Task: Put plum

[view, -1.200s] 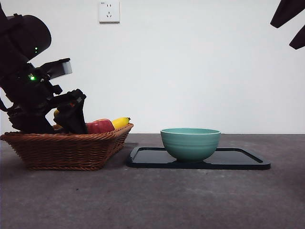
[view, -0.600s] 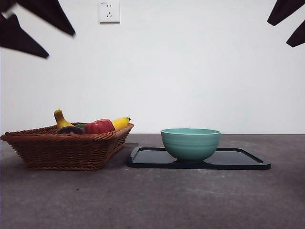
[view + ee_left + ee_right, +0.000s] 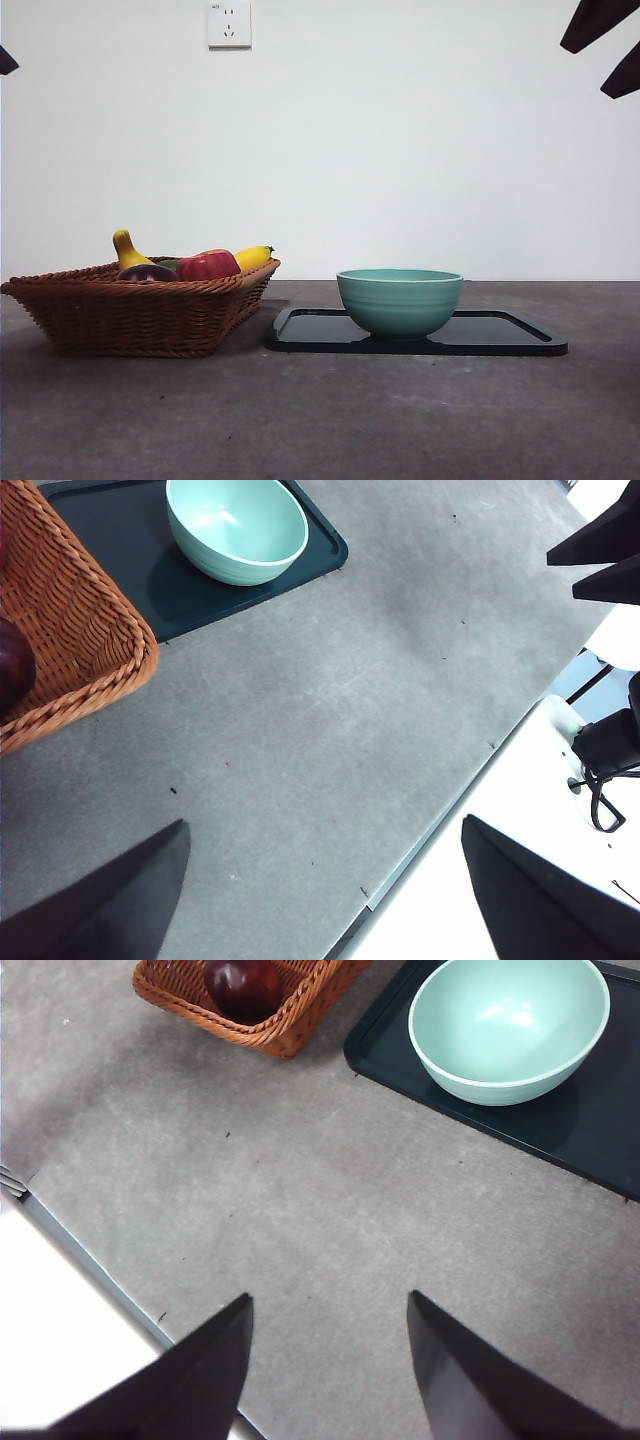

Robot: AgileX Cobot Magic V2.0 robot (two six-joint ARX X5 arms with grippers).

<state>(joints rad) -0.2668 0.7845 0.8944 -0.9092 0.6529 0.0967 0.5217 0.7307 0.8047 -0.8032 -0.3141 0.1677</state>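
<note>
Table [image 3: 320, 420] grey, speckled; wall [image 3: 400, 150] white.

Low front view faces the wall; 2 high wrist views share the bowl [image 3: 237, 528].

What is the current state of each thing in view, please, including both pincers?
Plum: lying in the basket, not held.
Wicker basket: upright on the table, holding fruit.
Teal bowl: upright on the tray, empty.
Black tray: flat on the table.
Left pincer: open, empty, above the table.
Right pincer: open, empty, above the table.
</note>
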